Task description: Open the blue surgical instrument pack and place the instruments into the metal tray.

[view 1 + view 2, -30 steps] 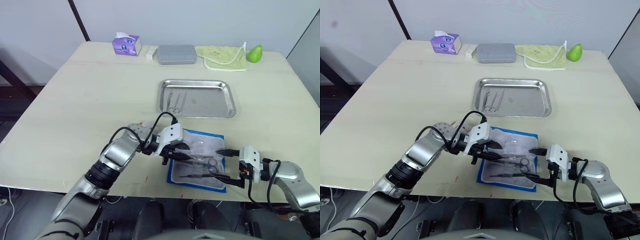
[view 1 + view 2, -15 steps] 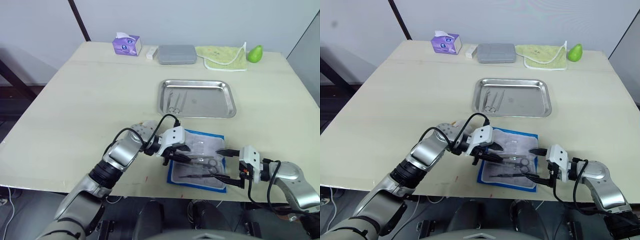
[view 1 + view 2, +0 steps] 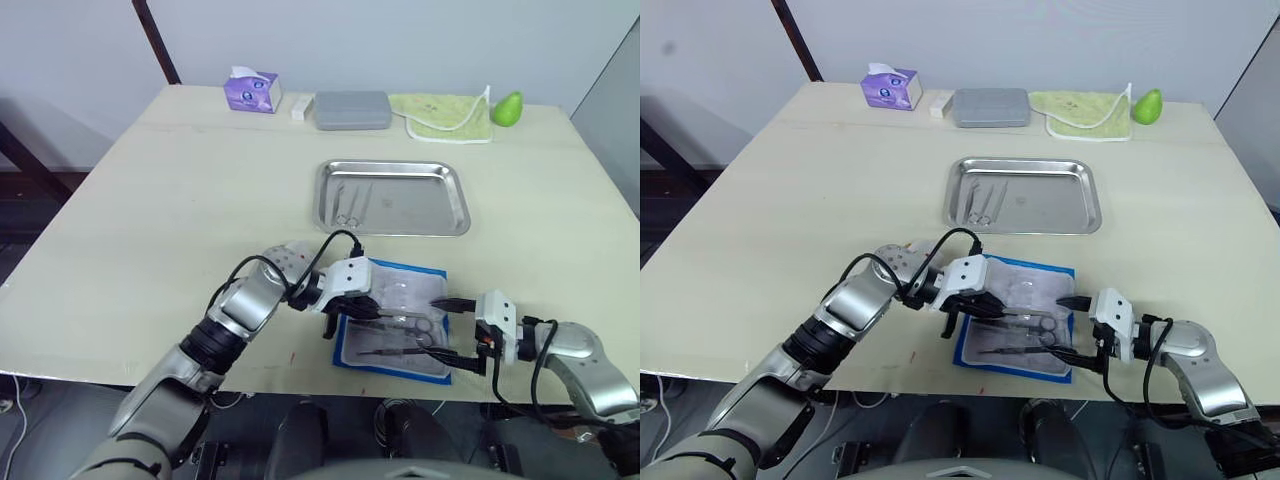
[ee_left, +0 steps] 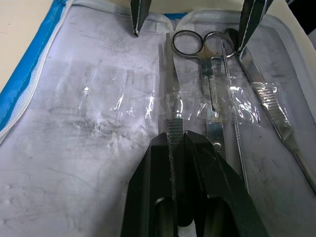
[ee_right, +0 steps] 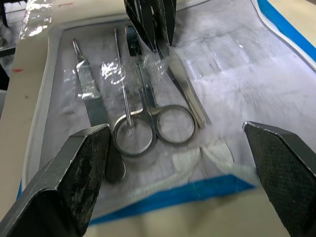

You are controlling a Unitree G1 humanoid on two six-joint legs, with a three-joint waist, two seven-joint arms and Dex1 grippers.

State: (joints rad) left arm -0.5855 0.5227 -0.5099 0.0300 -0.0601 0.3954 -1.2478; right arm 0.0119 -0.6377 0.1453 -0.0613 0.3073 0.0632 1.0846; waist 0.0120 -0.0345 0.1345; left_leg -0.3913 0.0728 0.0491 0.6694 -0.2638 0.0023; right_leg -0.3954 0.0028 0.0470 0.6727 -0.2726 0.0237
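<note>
You see even, diffuse light across the pale worktop (image 3: 150, 200), with soft, short shadows. The metal tray (image 3: 455, 215) shows a dull sheen, brightest along its 12 o'clock rim. In the left wrist view, note small specular glints on the clear plastic of the blue surgical instrument pack (image 4: 98, 123) and on the instruments (image 4: 207, 98). The left end effector (image 4: 177, 143) appears dark in the foreground. In the right wrist view, the right end effector's fingertips (image 5: 74, 177) look soft and oversized.
</note>
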